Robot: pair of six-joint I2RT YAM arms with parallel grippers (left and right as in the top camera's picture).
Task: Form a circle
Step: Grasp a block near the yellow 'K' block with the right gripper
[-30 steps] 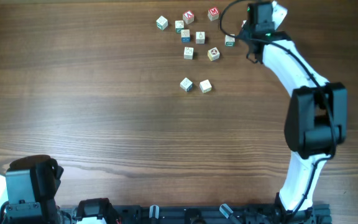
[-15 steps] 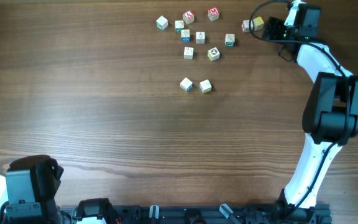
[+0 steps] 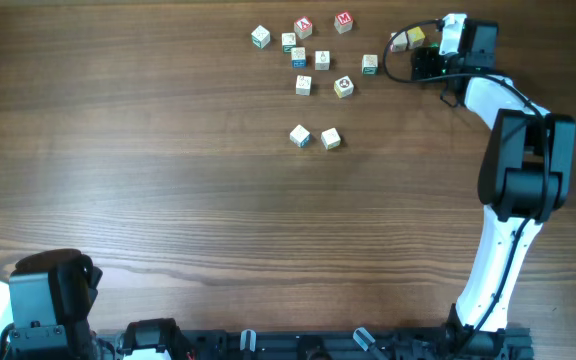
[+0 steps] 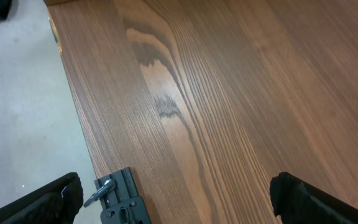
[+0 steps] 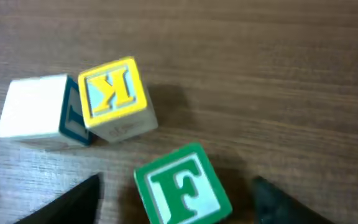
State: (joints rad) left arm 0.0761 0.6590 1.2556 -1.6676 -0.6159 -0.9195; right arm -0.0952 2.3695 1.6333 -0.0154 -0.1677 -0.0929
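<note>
Surface: brown wood-grain table (image 3: 168, 220); loose letter cubes (image 3: 322, 60) scattered toward its far side
Cluster: the yellow K cube lies far right, apart from them; no ring
Look: pale cube (image 5: 33, 112) touching yellow K cube (image 5: 114, 96); green F cube (image 5: 182, 186) just beside
Handling: probably light, rigid, smooth; pinch opposite flat faces
Right arm: right gripper (image 5: 176, 182) parted around the F cube, seemingly not clamping it
Left arm: left gripper (image 4: 176, 186) spread wide, empty

Soft even light, faint short shadows; right wrist close-up blurry, perhaps from motion.
</note>
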